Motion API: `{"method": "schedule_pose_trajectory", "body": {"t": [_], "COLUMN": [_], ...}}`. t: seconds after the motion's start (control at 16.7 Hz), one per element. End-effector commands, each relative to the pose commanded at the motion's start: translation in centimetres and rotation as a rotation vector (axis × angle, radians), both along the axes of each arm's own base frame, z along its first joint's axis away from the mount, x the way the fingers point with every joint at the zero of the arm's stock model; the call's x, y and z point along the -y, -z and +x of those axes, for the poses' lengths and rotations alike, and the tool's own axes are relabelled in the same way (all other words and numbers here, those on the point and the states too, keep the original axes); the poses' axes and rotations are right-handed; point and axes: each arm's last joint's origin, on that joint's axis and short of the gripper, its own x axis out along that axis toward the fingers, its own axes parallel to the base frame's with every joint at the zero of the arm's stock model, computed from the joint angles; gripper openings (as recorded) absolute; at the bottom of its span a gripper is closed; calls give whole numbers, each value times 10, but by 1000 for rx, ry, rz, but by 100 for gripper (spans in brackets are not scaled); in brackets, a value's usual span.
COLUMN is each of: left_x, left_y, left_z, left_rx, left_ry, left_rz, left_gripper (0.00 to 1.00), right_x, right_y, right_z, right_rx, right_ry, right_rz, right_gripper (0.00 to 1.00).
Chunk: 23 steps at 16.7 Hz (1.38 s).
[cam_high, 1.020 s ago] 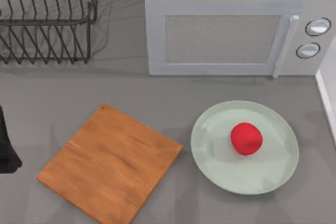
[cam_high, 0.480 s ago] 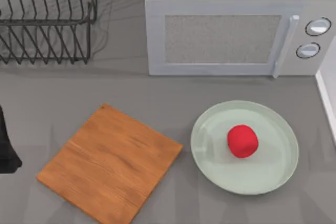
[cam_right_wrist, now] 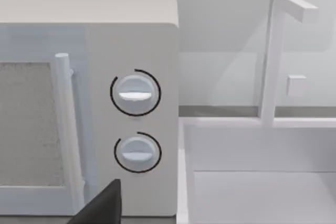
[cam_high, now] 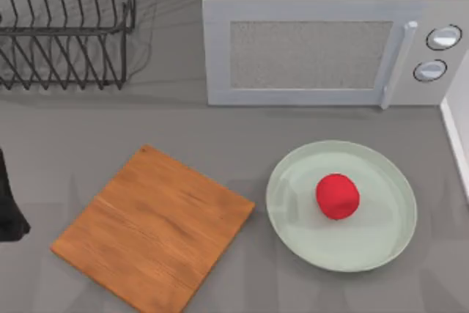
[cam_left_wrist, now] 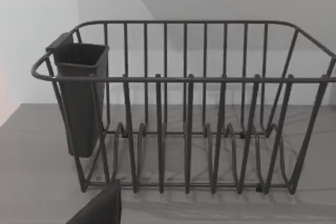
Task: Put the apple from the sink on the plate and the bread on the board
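Your grey surface [cam_high: 88, 130] carries the apple [cam_high: 338, 196] on the plate [cam_high: 381, 243], right of the bare board [cam_high: 154, 226]; your left tool [cam_high: 9, 207] sits at the left edge, grip state untellable.

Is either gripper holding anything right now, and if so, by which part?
It cannot be told. The apple lies free on the plate and the board is bare; each gripper's fingertip can be seen. A dark part of the left arm sits at the table's left edge.
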Motion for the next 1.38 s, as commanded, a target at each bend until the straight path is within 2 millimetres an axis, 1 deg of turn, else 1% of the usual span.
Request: {"method": "schedule_pose_trajectory", "body": {"t": [0.18, 0.36, 0.48, 0.66, 0.84, 1.08, 1.26, 1.38], "left_x": [-2, -5, -9, -18, -32, -54, -70, -79], "left_y": [-16, -42, -57, -71, -70, -54, -35, -22], "left_z": [2, 11, 27, 65, 111, 167, 201, 218], "left_rx": [-69, -220, -370, -650, -938, -1238, -1400, -1477], "left_ry": [-16, -30, -30, -6, 48, 145, 221, 264], "left_rz": [40, 107, 157, 225, 272, 305, 309, 307], "left_gripper": [100, 100, 100, 100, 100, 100, 100, 100], "right_x": [0, 0, 0, 0, 0, 0, 0, 0], "right_y": [0, 0, 0, 0, 0, 0, 0, 0], "right_z": [0, 0, 0, 0, 0, 0, 0, 0], "right_rx": [0, 0, 0, 0, 0, 0, 0, 0], "right_ry": [0, 0, 0, 0, 0, 0, 0, 0], "right_rz": [0, 0, 0, 0, 0, 0, 0, 0], "right_gripper": [100, 100, 100, 100, 100, 100, 100, 100]}}
